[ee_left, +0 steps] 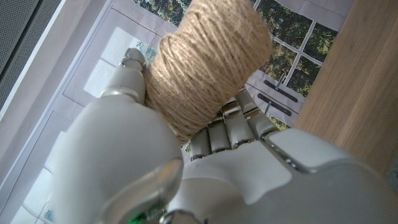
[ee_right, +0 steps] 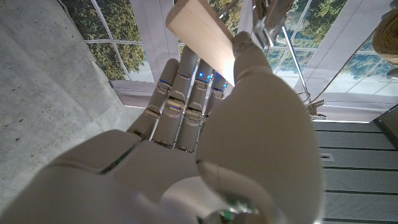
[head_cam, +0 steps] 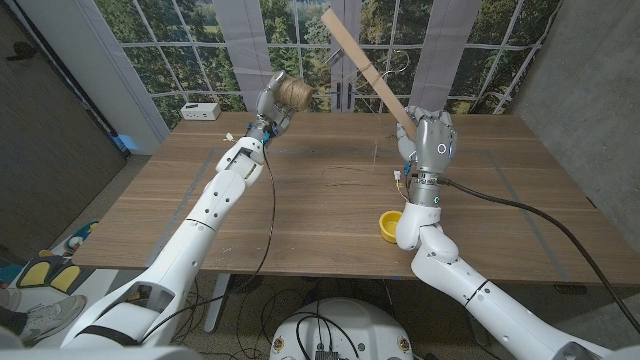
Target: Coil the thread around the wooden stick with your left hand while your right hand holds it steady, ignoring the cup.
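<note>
My left hand [head_cam: 272, 103] is raised over the far left of the table and grips a spool of tan twine [head_cam: 294, 96]. In the left wrist view the twine spool [ee_left: 208, 59] sits between my fingers [ee_left: 231, 127] and thumb. My right hand [head_cam: 430, 140] holds a flat wooden stick [head_cam: 365, 66] by its lower end, well above the table; the stick slants up and toward the left. In the right wrist view the stick [ee_right: 200, 30] passes between my fingers [ee_right: 186, 93] and thumb. A thin thread hangs by my right wrist [head_cam: 398, 178]; I cannot trace it across to the spool.
A yellow cup [head_cam: 389, 225] stands on the wooden table [head_cam: 320, 200] just left of my right forearm. A white box [head_cam: 201, 111] sits at the table's far left corner. Windows lie behind the table and a grey wall to its right.
</note>
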Tool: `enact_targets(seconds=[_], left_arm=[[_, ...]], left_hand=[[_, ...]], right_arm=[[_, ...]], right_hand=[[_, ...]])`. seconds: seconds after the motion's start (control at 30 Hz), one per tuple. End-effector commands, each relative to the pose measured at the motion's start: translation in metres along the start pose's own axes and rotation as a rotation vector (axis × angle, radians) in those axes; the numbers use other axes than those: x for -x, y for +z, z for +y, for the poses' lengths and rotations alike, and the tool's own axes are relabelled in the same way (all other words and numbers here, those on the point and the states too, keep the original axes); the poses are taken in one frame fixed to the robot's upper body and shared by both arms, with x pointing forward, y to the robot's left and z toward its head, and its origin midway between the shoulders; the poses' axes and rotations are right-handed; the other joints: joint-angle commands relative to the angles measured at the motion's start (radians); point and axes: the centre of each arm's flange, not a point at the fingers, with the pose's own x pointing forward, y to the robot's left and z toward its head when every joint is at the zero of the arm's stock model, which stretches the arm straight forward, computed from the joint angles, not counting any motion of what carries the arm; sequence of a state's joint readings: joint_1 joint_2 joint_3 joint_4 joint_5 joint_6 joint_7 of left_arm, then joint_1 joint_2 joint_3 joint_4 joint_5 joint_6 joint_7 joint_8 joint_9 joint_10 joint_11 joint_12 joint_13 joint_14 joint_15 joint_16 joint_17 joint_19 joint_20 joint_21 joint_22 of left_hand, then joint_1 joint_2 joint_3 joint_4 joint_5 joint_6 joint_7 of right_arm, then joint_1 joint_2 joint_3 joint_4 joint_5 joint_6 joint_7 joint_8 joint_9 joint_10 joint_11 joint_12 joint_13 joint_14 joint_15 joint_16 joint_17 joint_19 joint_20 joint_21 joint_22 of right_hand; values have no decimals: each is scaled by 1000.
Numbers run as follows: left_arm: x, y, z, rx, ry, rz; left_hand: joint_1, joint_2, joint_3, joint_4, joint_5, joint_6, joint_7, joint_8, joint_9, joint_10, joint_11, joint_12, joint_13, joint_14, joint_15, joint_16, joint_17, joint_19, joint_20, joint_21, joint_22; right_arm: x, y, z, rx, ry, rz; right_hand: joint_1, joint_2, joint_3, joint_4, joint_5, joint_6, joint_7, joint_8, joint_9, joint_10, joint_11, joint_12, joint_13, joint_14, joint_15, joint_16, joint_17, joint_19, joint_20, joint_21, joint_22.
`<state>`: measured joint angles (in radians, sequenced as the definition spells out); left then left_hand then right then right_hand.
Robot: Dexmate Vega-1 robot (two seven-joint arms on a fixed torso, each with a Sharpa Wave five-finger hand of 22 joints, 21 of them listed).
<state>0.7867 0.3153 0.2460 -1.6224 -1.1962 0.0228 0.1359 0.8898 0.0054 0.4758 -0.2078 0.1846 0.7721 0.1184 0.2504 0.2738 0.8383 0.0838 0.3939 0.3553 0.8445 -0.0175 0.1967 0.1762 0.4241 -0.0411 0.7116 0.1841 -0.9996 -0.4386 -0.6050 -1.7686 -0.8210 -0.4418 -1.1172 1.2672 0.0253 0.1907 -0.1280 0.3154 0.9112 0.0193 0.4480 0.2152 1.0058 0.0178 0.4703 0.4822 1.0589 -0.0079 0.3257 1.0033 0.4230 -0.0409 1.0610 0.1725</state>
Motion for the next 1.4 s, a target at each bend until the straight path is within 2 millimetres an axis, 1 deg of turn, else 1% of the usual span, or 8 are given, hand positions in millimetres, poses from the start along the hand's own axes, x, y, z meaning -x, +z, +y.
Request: enact_targets(seconds=[0.03, 0.2, 0.33, 0.5, 0.67, 0.83, 1.03, 1.4], left_arm=[[-5, 6, -11, 25, 53, -24], [-9, 14, -15, -11, 84, -5], [-13, 26, -17, -120, 92, 46], [-16, 40, -23, -179, 130, 68], [-26, 53, -28, -238, 96, 98], [-33, 63, -39, -297, 114, 116], [-46, 73, -47, -361, 42, 179], [-55, 95, -82, -453, -3, 174]], left_hand=[[79, 155, 73, 73, 3, 235, -72, -2, 4, 333, -243, -3, 1, 98, -193, 3, 0, 20, 4, 13, 4], [79, 155, 74, 71, 4, 232, -69, -4, 5, 335, -242, -4, 0, 104, -193, 4, 0, 29, 14, 18, 5], [79, 154, 74, 70, 3, 234, -69, -4, 5, 336, -244, -5, 0, 106, -194, 4, 0, 30, 16, 19, 5], [80, 151, 75, 68, 3, 236, -66, -5, 5, 337, -244, -6, -2, 107, -192, 3, 0, 17, 24, 16, 5], [80, 149, 75, 66, 3, 239, -66, -5, 5, 340, -241, -6, -3, 107, -192, 2, -1, 5, 34, 13, 5], [80, 147, 76, 64, 2, 243, -65, -6, 4, 346, -242, -9, -8, 100, -189, -3, -3, -5, 39, 11, 5], [81, 144, 76, 62, 1, 247, -60, -6, 4, 348, -241, -10, -10, 98, -186, -5, -3, -8, 44, 11, 5], [79, 141, 77, 60, -1, 248, -53, -10, 4, 352, -241, -12, -11, 95, -177, -7, -5, -18, 63, 11, 5]], right_arm=[[7, 3, -4, -1, -11, -48], [10, 2, -3, 12, -13, -61], [11, 3, -1, 37, -15, -84], [13, 3, 2, 50, -9, -103], [17, 4, 5, 52, -5, -127], [21, 10, 7, 55, -1, -164], [23, 16, 9, 58, 2, -200], [28, 20, 19, 109, 45, -262]], right_hand=[[104, 110, 5, 1, 3, 104, -98, 8, 58, 73, -70, 7, 5, 184, -220, -2, 3, -4, -136, 5, 3], [104, 110, 4, 1, 3, 107, -97, 8, 57, 72, -71, 5, 5, 184, -220, -3, 4, -5, -137, 6, 3], [103, 111, 4, 1, 3, 106, -97, 7, 57, 73, -70, 4, 4, 185, -220, -3, 6, -6, -138, 6, 4], [103, 110, 3, 1, 3, 106, -99, 6, 58, 73, -71, 2, 5, 186, -220, -4, 8, -7, -138, 6, 4], [104, 110, 3, 1, 3, 109, -100, 7, 58, 73, -74, 3, 9, 184, -220, -7, 9, -9, -139, 7, 4], [104, 109, 2, 1, 3, 109, -100, 6, 59, 74, -77, 2, 9, 185, -220, -7, 11, -10, -139, 7, 4], [105, 109, 2, 1, 3, 108, -100, 6, 60, 72, -77, 0, 11, 185, -220, -9, 12, -12, -140, 7, 4], [105, 109, 0, 1, 3, 111, -102, 5, 60, 73, -79, -2, 11, 186, -220, -12, 15, -14, -141, 9, 5]])
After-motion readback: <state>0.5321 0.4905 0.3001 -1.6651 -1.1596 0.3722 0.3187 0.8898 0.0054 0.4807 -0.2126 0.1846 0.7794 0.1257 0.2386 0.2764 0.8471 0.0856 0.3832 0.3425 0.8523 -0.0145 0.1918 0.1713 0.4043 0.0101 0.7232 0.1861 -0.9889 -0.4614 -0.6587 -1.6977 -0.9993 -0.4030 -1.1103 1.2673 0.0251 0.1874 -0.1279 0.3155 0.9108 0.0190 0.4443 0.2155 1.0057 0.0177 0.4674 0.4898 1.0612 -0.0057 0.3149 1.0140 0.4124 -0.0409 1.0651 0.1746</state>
